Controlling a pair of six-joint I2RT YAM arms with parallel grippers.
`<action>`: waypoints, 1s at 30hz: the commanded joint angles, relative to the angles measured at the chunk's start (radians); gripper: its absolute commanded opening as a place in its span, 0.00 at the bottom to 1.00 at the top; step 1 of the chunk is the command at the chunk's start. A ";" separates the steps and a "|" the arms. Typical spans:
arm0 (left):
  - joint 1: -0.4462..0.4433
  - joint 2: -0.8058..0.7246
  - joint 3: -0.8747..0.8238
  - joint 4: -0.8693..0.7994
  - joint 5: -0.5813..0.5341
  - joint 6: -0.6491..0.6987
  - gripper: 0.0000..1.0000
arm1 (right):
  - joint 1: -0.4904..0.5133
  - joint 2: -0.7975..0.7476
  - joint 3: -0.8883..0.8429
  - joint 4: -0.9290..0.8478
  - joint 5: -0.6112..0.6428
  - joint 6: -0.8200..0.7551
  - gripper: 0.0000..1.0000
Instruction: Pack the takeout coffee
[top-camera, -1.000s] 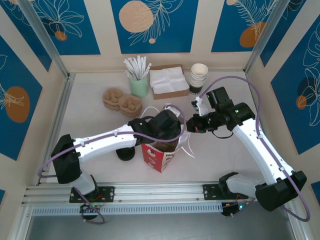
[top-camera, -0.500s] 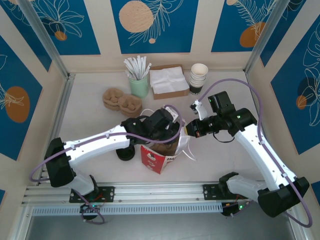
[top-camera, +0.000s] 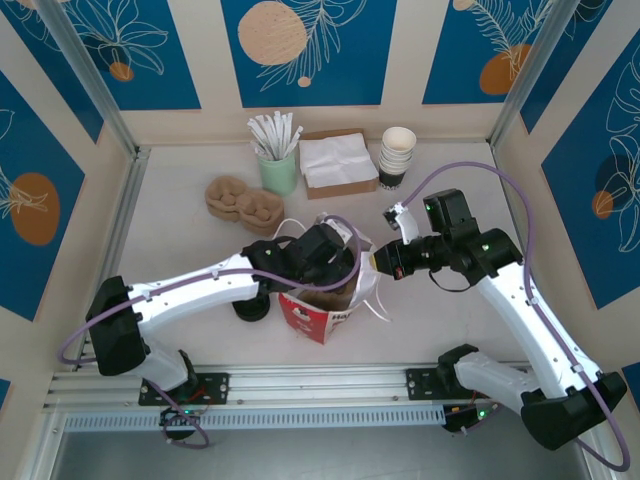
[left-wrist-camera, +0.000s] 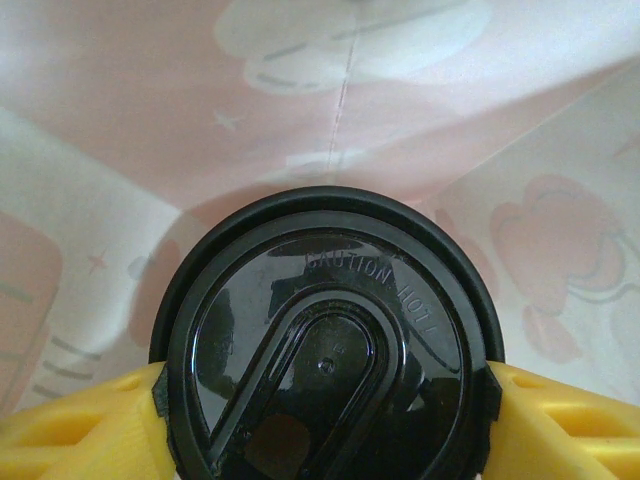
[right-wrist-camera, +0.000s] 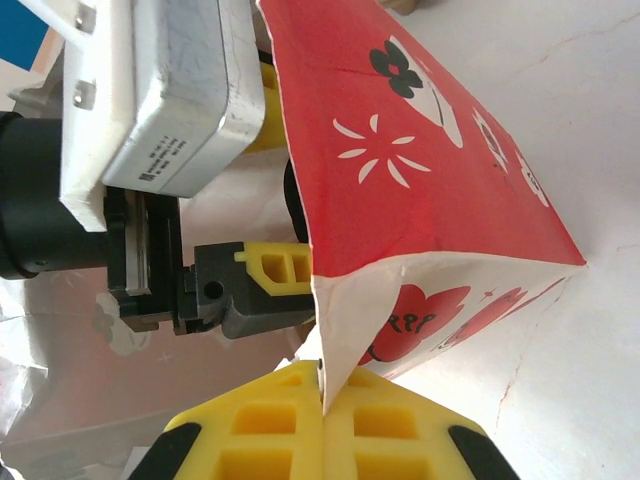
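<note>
**Between the left jaws, the coffee sits down inside the bag**

Between the left jaws, folks, sits the takeout coffee, its black lid facing up. One yellow finger presses each side of the lid's rim, so those jaws are spread wide and gripping the cup. All round them is the pale pink printed inside of the red bag, its walls close on every side. Cup and jaws are down in the bag together!

Over to the right jaws: pressed tight together, pinching the bag's top edge, with the paper running straight down between the yellow fingers. Just beyond that pinch, the left arm's black wrist fills the bag's mouth. Only the bag's wall stands between the two sets of jaws.

A white handle loop hangs just beside the right jaws. A stack of black lids sits on the bench near the left forearm, on the far side of it from the right jaws. Well behind both jaws stand the brown cup carriers, a green cup of white sticks, a napkin box and the stacked cream cups.
</note>
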 joint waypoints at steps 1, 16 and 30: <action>-0.002 0.007 -0.014 0.024 -0.033 -0.010 0.70 | 0.015 -0.024 -0.020 0.025 0.025 -0.030 0.06; 0.008 0.078 -0.005 0.113 -0.023 -0.011 0.70 | 0.038 -0.014 -0.046 0.094 0.071 -0.038 0.06; 0.030 0.101 -0.025 0.118 0.005 -0.038 0.70 | 0.036 0.033 -0.048 0.139 0.089 -0.064 0.05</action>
